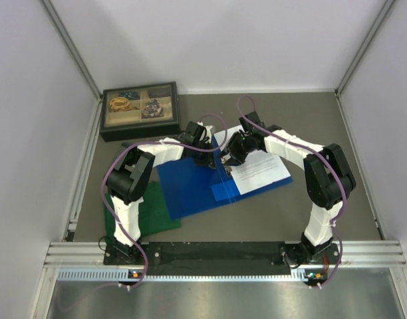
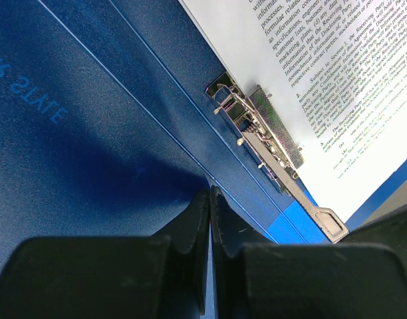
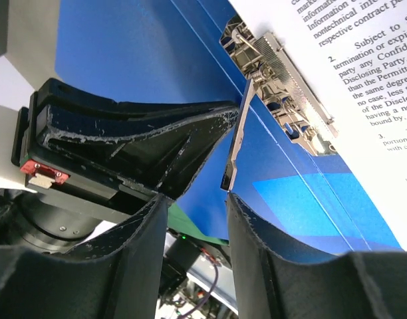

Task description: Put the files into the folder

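The blue folder [image 1: 190,186] lies open on the table, with its metal ring clamp [image 2: 270,133] along the spine. The white printed files [image 1: 260,169] lie on its right half, their edge under the clamp [image 3: 283,80]. My left gripper [image 2: 210,193] is shut and empty, its tips down on the left blue cover [image 2: 110,153] beside the spine. My right gripper [image 3: 197,196] is open, facing the left one. The raised end of the clamp's lever [image 3: 235,149] stands just off its right fingertip [image 3: 233,199]. Both grippers meet at the spine in the top view, the left [image 1: 210,159] and the right [image 1: 229,159].
A dark box [image 1: 139,109] with compartments of small items stands at the back left. A flat green sheet lies under the folder's near left corner. Grey walls close the table on three sides. A metal rail [image 1: 223,256] runs along the near edge.
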You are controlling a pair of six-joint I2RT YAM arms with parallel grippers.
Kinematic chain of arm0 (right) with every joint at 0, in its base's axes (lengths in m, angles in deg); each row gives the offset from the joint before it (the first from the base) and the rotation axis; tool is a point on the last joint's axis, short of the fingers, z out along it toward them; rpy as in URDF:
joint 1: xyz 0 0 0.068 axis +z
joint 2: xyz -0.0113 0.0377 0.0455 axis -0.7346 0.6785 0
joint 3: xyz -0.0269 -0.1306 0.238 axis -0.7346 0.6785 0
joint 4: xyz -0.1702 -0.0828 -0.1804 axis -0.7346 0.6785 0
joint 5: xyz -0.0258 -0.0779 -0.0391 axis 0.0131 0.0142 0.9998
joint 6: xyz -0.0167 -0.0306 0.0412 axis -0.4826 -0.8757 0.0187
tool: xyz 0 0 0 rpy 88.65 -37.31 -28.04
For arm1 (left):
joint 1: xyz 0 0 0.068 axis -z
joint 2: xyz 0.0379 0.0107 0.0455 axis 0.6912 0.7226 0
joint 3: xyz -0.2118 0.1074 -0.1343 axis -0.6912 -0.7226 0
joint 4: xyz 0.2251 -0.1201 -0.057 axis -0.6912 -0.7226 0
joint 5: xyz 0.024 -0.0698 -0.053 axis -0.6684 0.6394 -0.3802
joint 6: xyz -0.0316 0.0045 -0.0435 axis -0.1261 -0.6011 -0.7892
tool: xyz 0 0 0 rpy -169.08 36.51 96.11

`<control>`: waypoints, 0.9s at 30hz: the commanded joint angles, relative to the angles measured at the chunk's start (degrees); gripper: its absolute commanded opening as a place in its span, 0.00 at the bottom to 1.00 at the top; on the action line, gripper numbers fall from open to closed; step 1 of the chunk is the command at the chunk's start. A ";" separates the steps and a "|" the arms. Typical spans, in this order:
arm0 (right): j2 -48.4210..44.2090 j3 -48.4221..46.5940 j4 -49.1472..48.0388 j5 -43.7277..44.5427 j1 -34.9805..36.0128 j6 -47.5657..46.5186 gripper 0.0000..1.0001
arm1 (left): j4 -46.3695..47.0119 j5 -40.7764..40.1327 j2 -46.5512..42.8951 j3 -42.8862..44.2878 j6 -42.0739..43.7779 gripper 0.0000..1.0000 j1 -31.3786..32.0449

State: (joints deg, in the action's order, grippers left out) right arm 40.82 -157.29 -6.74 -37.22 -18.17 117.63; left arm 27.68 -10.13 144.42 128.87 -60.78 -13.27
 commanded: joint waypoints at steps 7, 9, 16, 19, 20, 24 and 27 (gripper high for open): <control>-0.51 1.40 -0.86 1.56 0.25 2.03 0.36 | -7.68 -5.74 4.90 -3.79 2.90 0.07 0.39; -0.16 1.05 -0.51 1.91 0.17 1.77 0.35 | -7.77 -5.74 4.90 -3.79 2.90 0.07 0.39; 0.02 1.66 -1.12 1.91 -0.10 1.67 0.26 | -7.77 -5.74 4.99 -3.70 2.90 0.06 0.48; 0.37 1.66 -1.30 1.38 -0.19 1.76 0.25 | -7.68 -5.83 4.99 -3.70 2.90 0.06 0.48; 0.46 1.49 -1.21 1.64 -0.19 1.76 0.25 | -7.77 -5.83 4.99 -3.70 2.90 0.06 0.39; 0.63 1.49 -1.04 1.56 -0.54 1.59 0.20 | -7.77 -5.83 4.99 -3.70 2.90 0.06 0.39; 0.63 1.58 -1.21 1.73 -0.63 1.32 0.12 | -7.77 -5.74 5.07 -3.61 2.90 0.06 0.39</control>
State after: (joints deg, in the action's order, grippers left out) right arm 41.12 -155.71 -6.88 -35.98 -18.43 119.07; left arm 27.70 -10.07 144.42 128.87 -60.78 -13.27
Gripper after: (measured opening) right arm 0.163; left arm 0.067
